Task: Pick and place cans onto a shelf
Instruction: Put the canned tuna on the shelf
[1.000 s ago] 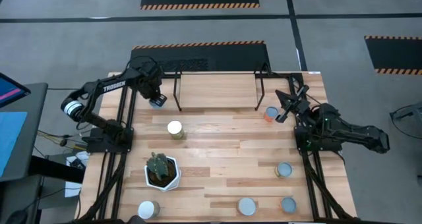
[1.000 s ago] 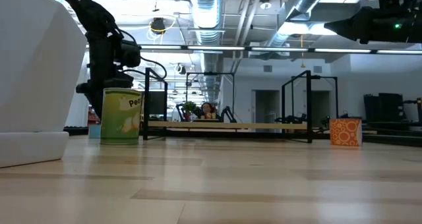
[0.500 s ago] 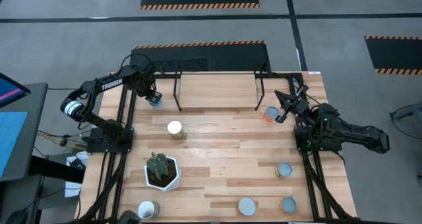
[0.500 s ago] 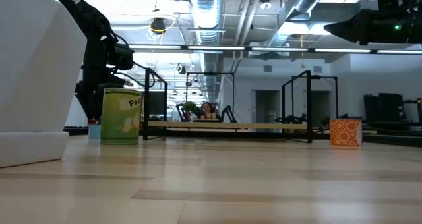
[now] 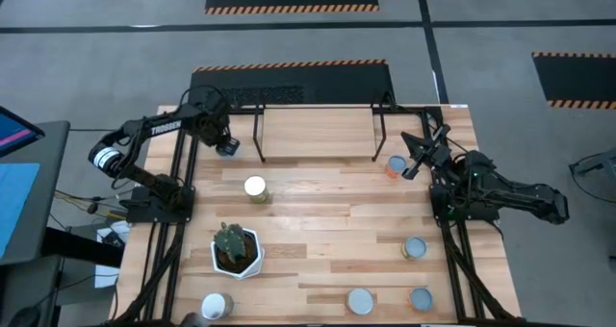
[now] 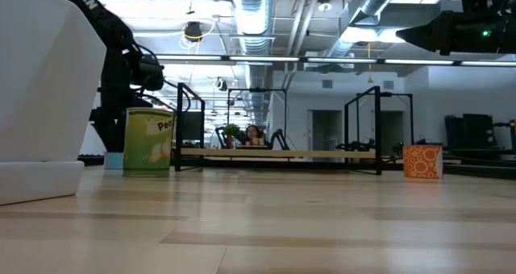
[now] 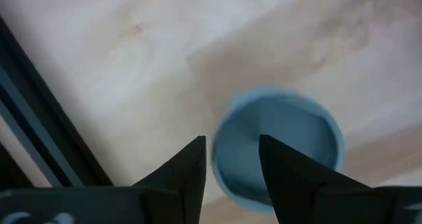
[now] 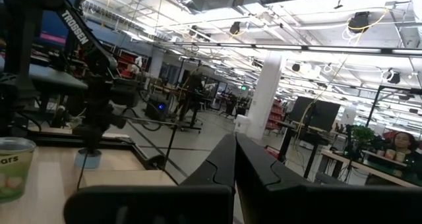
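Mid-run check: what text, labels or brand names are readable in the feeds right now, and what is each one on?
"TROSSEN", white letters on the left arm, read from the high view.
"Pec", cut off at the edge, on the yellow-green can in the low view.
"ars", a fragment on the same can in the right wrist view.
White lettering on the left arm in the right wrist view: too blurred to read.
Orange can: pattern only, no readable words.

Light-wood plank worktop (image 5: 318,221), carrying everything. At its far edge, the shelf (image 5: 318,125) on thin black legs, top bare. Directly on the worktop: blue can (image 5: 228,147) far left, white-topped green can (image 5: 255,188) just nearer, orange can (image 5: 395,165) far right, cactus pot (image 5: 236,250) near left (white, hexagonal), plus four cans (image 5: 360,301) along the near and right edges.
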